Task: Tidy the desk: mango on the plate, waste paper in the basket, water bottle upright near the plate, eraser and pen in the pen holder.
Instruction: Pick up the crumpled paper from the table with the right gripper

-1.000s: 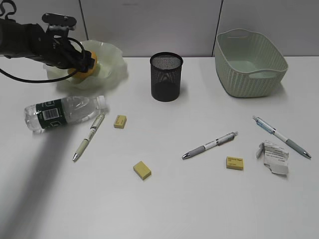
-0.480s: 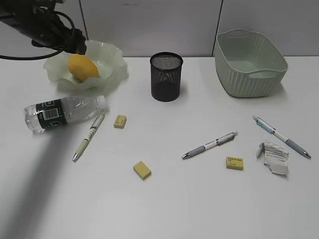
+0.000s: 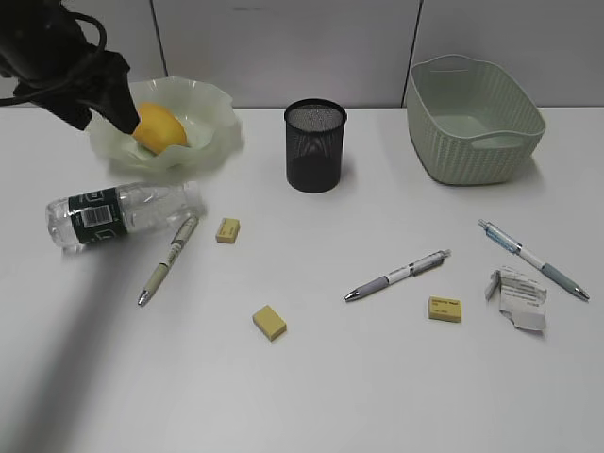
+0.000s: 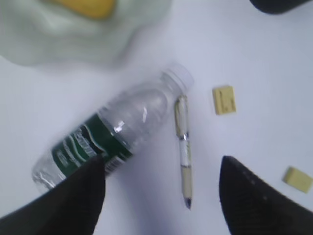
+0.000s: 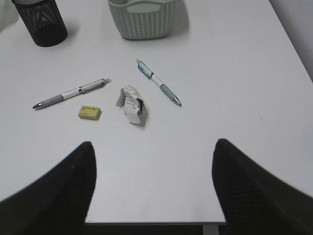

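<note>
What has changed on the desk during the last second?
The left gripper moved away from the mango, which now lies free on the plate, and drew back up and to the left; its fingers are open above the water bottle. The pens, erasers, waste paper and basket stayed put.

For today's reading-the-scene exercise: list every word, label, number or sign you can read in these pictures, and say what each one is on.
Nothing can be read.
Water bottle: green-and-white label with a barcode patch, print too small.
Waste paper: grey print, too small to read.
Eraser by the middle pen: dark marking, unreadable.
Eraser near the bottle: faint marking, unreadable.
Pens: no readable text.
</note>
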You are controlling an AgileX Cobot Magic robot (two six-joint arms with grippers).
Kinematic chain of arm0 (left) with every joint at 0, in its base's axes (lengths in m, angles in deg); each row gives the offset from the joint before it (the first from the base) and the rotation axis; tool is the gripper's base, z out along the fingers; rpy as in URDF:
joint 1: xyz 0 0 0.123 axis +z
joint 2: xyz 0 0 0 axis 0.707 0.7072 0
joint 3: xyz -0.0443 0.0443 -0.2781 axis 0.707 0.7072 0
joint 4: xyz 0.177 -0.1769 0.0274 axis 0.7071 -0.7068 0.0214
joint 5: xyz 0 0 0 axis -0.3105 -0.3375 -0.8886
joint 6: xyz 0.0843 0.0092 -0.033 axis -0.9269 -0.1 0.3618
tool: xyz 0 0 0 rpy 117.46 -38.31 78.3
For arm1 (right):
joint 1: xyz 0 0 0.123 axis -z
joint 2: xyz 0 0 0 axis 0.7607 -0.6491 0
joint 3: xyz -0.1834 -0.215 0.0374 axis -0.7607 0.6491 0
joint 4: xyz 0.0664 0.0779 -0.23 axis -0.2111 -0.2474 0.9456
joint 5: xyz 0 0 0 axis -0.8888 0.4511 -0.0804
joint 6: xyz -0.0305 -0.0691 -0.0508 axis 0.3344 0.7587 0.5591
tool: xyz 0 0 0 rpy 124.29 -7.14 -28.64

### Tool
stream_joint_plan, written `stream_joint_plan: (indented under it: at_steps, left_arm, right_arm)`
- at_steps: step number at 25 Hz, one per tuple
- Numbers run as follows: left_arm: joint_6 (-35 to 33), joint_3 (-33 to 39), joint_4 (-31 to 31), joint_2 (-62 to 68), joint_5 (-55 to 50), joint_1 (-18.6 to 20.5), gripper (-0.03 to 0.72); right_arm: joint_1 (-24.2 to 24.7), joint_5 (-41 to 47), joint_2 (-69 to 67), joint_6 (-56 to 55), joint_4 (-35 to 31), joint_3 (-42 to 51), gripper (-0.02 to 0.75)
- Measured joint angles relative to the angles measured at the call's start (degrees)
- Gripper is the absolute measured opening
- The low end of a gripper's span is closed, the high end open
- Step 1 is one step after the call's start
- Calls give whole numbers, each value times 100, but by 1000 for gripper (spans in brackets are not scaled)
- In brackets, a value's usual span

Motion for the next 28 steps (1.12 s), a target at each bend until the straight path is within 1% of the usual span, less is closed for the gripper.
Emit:
stream_joint_plan:
  at_steps: [3,8,11,13,16,21,23,25,28]
  left_arm:
    - [188,17,-187,1,-526,0,550]
    - [362,362,-347,-205,-607,-9,543]
    - [379,681,-347,-479,-622,-132,536]
    - [382,968,-354,-712,-593,-316,534]
    - [387,1478,-354,-1065,-355,-706,533]
    - [386,2577,-181,-1648,377,-1496,533]
    - [386,3047,-107,-1917,731,-1724,533]
    - [386,3565,-81,-2200,1108,-1854,529]
    - [386,4258,-68,-2760,1500,-1901,525]
  right_arm:
    - [0,0,0,0,0,0,582]
    - [0,0,0,0,0,0,582]
    - [0,0,0,0,0,0,582]
    - [0,0,0,0,0,0,582]
    - [0,0,0,0,0,0,582]
    - [0,0,0,0,0,0,582]
    - [0,0,0,0,0,0,582]
    - [0,0,0,0,0,0,582]
    - [0,0,0,0,0,0,582]
